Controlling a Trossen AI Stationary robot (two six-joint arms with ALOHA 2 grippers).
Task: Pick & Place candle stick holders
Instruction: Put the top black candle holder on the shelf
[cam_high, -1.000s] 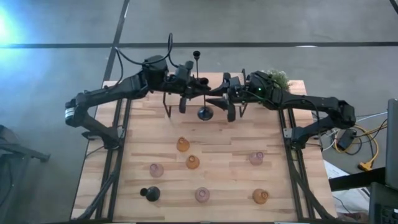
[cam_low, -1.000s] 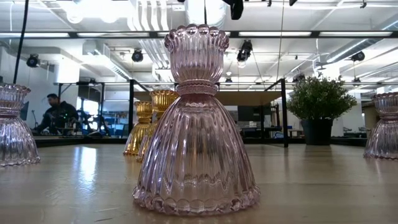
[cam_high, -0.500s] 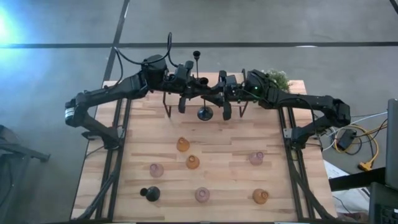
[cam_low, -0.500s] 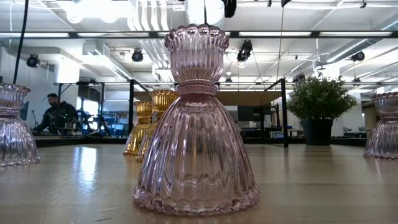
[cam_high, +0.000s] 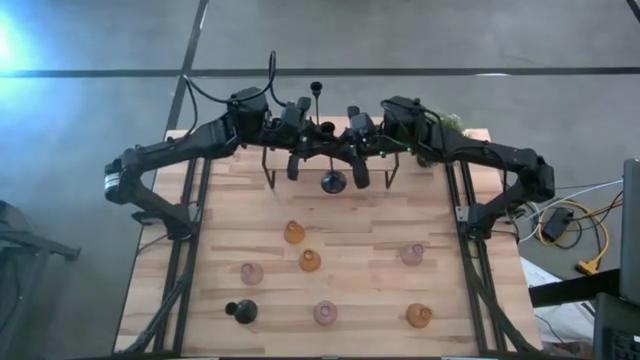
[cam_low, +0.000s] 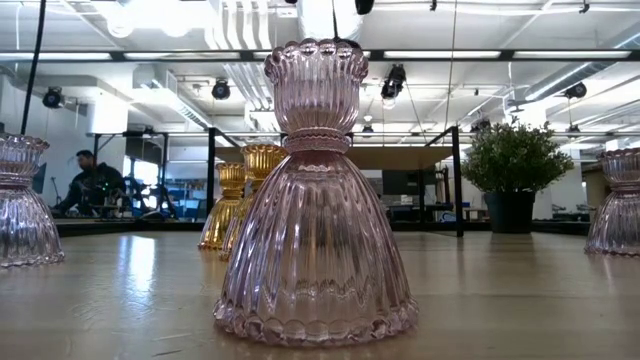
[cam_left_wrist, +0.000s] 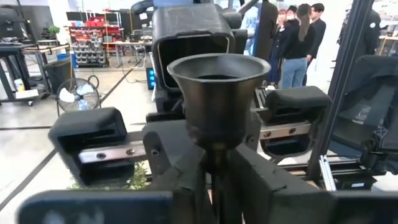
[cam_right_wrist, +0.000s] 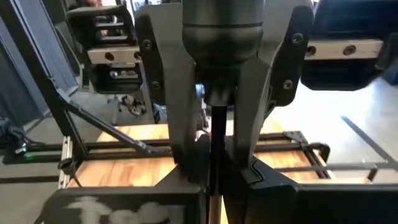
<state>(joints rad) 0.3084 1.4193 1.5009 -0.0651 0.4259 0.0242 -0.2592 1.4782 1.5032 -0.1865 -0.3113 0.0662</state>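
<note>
Workshop ceiling lights and pipes filled the low view, with a seated person (cam_low: 90, 185) far back at a bench and a potted plant (cam_low: 513, 170) at the far edge of the tabletop (cam_high: 350, 225).

Both arms met over the far middle of the tabletop. Between them stood a black holder (cam_high: 333, 178), round base well above the wood, thin stem upright. Left gripper (cam_high: 305, 160) was on one side of it, right gripper (cam_high: 352, 160) on the other, facing each other. From the left wrist I saw the holder's cup (cam_left_wrist: 217, 78) rising just ahead of that arm's fingers, stem running down between them. Left jaws looked close around the stem; I could not tell whether they gripped it or had slackened. Right wrist showed its jaws drawn in tight on the stem (cam_right_wrist: 217, 134), holding it.

A second black holder (cam_high: 316, 95) stood near the far edge. A third (cam_high: 242, 311) sat at the near left.

Glass holders, all upright and untouched:
- amber: (cam_high: 294, 232), (cam_high: 310, 260), (cam_high: 419, 315)
- pink: (cam_high: 251, 272), (cam_high: 412, 253), (cam_high: 325, 312)
</note>
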